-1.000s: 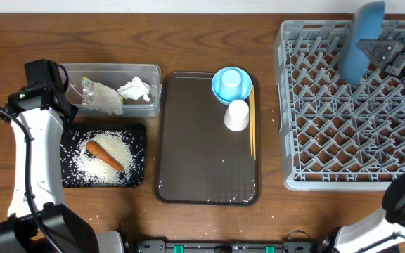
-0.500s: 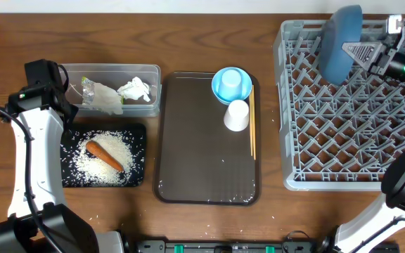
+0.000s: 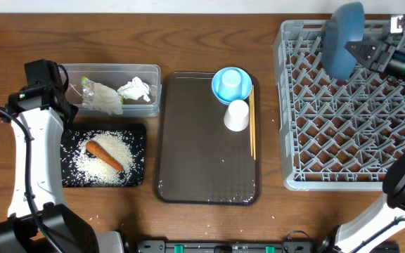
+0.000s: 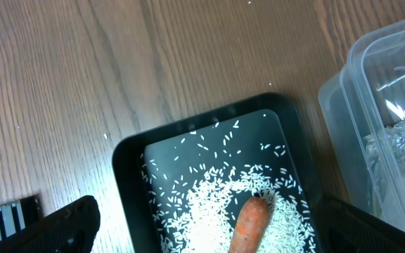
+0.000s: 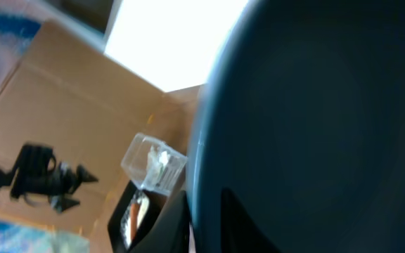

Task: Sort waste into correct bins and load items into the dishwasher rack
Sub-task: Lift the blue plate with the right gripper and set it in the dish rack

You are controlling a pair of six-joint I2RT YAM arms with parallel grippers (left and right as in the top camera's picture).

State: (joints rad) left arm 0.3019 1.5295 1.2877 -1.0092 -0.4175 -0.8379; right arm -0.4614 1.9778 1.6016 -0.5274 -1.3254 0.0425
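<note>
Standing the large dark-blue bowl (image 3: pixel 343 39) on edge over the far-left corner of the dishwasher rack (image 3: pixel 357 133), the right gripper (image 3: pixel 366 51) pinches its rim, likely for upright slotting; the left gripper (image 4: pixel 220 223) hangs spread above the black tray (image 4: pixel 129 161).

No word, number or brand can be read anywhere. The crumpled wrapper (image 3: pixel 103 97) in the clear tub (image 3: pixel 111 67), toward the far left corner of the bench (image 3: pixel 209 35), carries print, but it is too small and creased to make out. In the left wrist view a black-and-white striped patch (image 4: pixel 5 219) shows at the lower left edge; its bars give nothing legible.
</note>
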